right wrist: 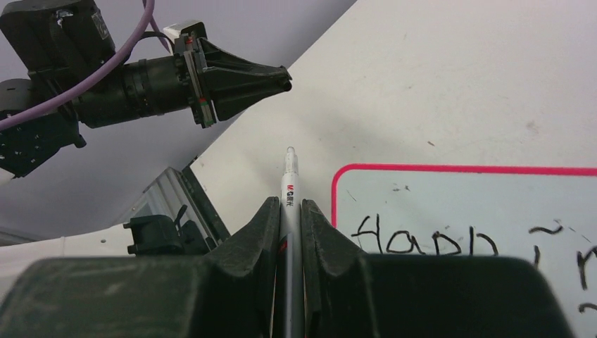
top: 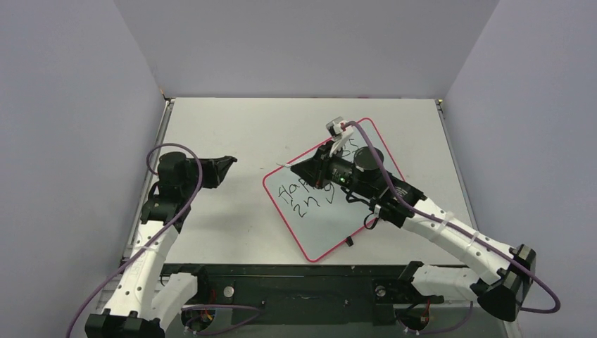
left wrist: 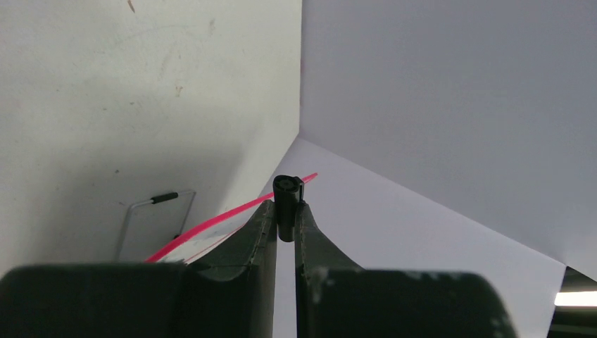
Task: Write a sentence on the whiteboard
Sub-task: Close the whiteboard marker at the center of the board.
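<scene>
whiteboard (top: pixel 327 229) (right wrist: pixel 457 204): large flat white rectangular board with rounded corners and a thin red rim; lay flat on the pale grey tabletop (top: pixel 232 127), turned at a slant.

sentence (top: pixel 299 198) (right wrist: pixel 422 243): thin black handwritten marker lettering; ran in two slanted lines across the whiteboard's left part, close to the left rim; later letters hidden under the right arm in the top view, so only "Hap" above "2n" could be read clearly there.

right gripper (top: pixel 294 167) (right wrist: pixel 290 208): hung above the whiteboard's left corner, fingers clamped on the pen.

pen (top: pixel 279 166) (right wrist: pixel 290 176): slim white-barrelled marker with small red and black print; stuck out of the fingers past the whiteboard's left rim; free end sat just outside the rim, left of and beyond the first letter; could not be told whether it touched any surface.

left gripper (top: pixel 229 160) (left wrist: pixel 285 211) (right wrist: pixel 284 83): held well off to the left of the whiteboard, pointed toward it, fingers closed on the cap.

cap (left wrist: pixel 286 190): small black cylindrical cap with a clip, pinched at the fingertips, end facing the whiteboard's red rim.
</scene>
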Tool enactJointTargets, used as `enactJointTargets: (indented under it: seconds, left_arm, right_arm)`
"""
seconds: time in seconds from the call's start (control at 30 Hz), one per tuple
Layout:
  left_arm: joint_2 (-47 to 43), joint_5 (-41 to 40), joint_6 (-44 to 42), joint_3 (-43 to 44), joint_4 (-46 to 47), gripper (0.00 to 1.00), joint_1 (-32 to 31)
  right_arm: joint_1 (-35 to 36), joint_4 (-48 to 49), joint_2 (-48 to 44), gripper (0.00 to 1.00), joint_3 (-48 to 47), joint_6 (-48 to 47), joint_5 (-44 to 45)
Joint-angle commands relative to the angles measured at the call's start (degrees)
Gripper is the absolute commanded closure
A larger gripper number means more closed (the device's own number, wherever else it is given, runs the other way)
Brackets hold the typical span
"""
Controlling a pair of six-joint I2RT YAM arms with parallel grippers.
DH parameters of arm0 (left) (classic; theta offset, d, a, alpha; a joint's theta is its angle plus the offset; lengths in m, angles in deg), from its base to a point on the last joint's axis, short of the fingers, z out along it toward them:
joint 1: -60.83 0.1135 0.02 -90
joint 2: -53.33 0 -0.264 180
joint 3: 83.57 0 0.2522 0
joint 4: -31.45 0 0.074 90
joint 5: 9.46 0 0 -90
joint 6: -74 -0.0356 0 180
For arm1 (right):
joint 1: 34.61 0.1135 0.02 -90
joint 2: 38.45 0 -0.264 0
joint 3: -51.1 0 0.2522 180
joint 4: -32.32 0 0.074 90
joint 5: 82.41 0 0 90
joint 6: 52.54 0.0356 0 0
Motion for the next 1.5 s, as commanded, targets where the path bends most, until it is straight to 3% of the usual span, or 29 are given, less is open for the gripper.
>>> enactJointTargets:
  seconds: [0.0,0.7,1.47]
  left_arm:
    - [-3.9,3.66,5.12,-1.72,5.41,1.0,-0.85]
    - [-7.62,7.43,12.27,-6.16,12.29,1.0,-1.95]
    - [-8.28,8.11,14.81,-7.8,14.22,1.0,-1.9]
  right_arm:
    - [4.09,7.45,5.51,1.0,-5.96,-3.2,3.55]
    - [8.55,9.19,19.14,1.0,-15.92,-4.34,7.64]
    - [8.99,8.57,22.68,1.0,-17.54,-3.53,7.98]
